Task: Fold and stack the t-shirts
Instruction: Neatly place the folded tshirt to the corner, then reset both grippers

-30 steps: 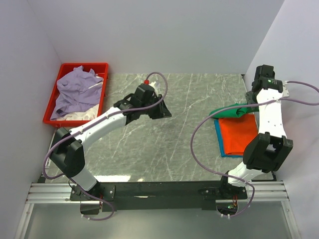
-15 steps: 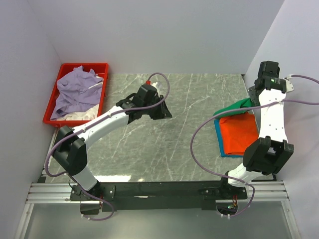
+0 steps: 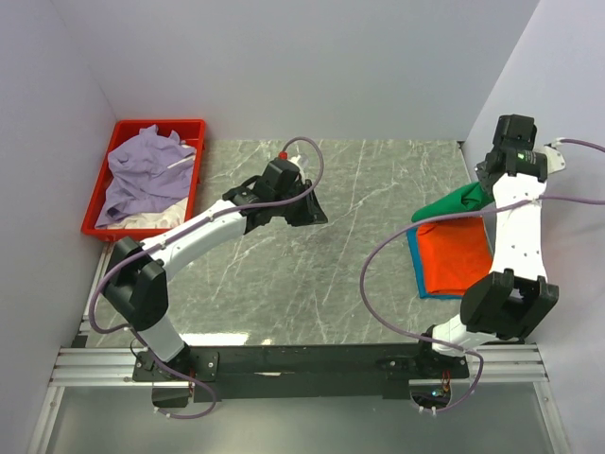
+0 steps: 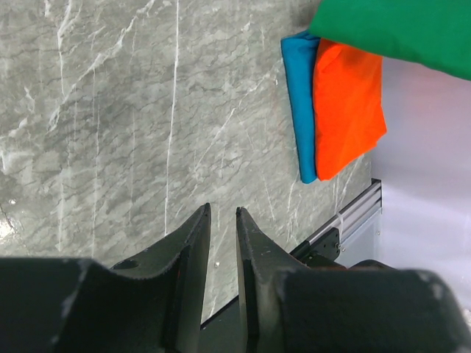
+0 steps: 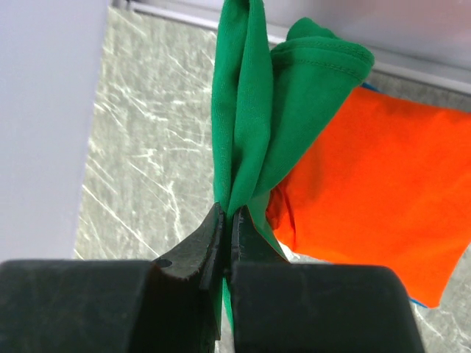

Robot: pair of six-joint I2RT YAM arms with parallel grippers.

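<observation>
My right gripper [image 5: 229,213] is shut on a fold of the bright green t-shirt [image 5: 257,95]. It holds the shirt off the table at the far right [image 3: 454,201], hanging over the stack. The folded orange t-shirt [image 3: 454,257] lies on the folded blue t-shirt [image 3: 414,253] by the right wall. My left gripper [image 4: 221,213] hovers over the middle of the table [image 3: 317,216]. Its jaws are nearly together and hold nothing. The left wrist view also shows the orange t-shirt [image 4: 346,103], the blue one [image 4: 300,103] and the green one [image 4: 397,29].
A red tray [image 3: 156,126] at the back left holds a crumpled lavender t-shirt [image 3: 142,170] over a white one [image 3: 142,220]. Grey walls close in on the left, back and right. The marble table [image 3: 359,274] ends at the metal rail [image 3: 284,359] in front.
My right gripper has risen, drawing the green t-shirt up over the orange one. The left arm has barely moved.
</observation>
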